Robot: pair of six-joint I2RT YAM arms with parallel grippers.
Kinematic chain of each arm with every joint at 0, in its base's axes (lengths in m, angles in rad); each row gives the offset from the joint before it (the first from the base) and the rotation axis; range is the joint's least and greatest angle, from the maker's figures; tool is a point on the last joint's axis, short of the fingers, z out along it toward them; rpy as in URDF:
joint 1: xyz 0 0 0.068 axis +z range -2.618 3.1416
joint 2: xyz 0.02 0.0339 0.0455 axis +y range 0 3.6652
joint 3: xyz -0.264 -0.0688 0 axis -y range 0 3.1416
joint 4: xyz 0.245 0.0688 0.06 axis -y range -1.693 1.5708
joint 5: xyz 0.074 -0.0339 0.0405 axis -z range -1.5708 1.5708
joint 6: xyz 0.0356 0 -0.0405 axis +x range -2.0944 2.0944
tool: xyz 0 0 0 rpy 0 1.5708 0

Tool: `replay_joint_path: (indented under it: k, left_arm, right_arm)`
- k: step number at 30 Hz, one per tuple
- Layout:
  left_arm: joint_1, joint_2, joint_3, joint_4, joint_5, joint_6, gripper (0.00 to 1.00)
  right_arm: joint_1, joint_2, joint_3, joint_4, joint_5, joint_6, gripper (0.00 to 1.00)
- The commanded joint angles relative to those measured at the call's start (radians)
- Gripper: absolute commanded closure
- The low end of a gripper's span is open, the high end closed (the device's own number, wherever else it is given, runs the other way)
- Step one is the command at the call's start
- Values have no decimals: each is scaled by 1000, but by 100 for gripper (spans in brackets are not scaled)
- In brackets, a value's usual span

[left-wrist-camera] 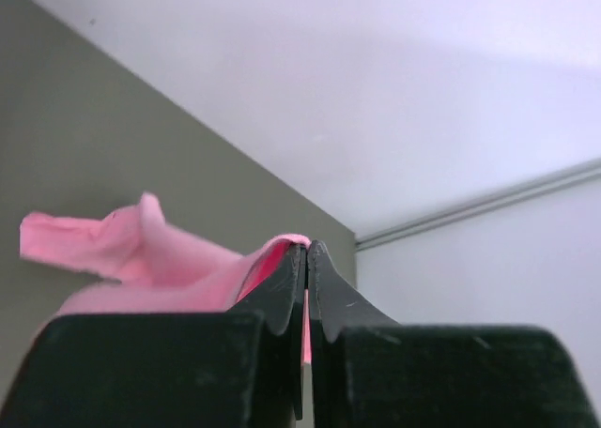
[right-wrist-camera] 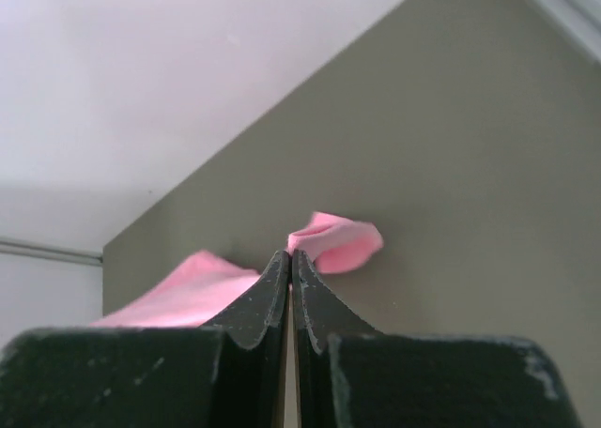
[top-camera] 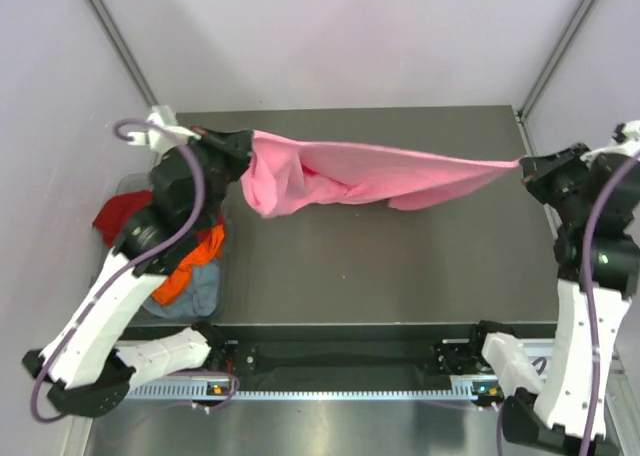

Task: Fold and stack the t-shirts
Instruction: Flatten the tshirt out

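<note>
1. The left claw (top-camera: 247, 146), at 10 o'clock, grips one end of the pink t-shirt (top-camera: 350, 176).
2. The right claw (top-camera: 522, 166), at 3 o'clock, pinches the other end.
3. It hangs stretched over the worktop (top-camera: 400, 266), probably to spread flat for folding.

Left tool (top-camera: 247, 151) pinched closed, right tool (top-camera: 523, 166) pinched closed, arms spread wide

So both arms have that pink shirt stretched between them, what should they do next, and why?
Probably lower it together onto the table, kept taut. The left gripper and right gripper are each shut on an end of the pink t-shirt, and its middle sags bunched; it likely must lie flat before folding.
</note>
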Motion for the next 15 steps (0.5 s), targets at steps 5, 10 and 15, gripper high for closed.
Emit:
replay_joint_path:
  k: [5,10,15]
  left_arm:
    - [-4,-159,70,-203,233,134,100]
    - [-4,-141,191,-255,285,217,100]
    - [-4,-22,236,-168,143,352,100]
  right_arm:
    - [8,-232,242,-321,42,-43,100]
    - [11,-224,366,-368,65,-16,100]
    - [10,-135,261,-182,21,31,100]
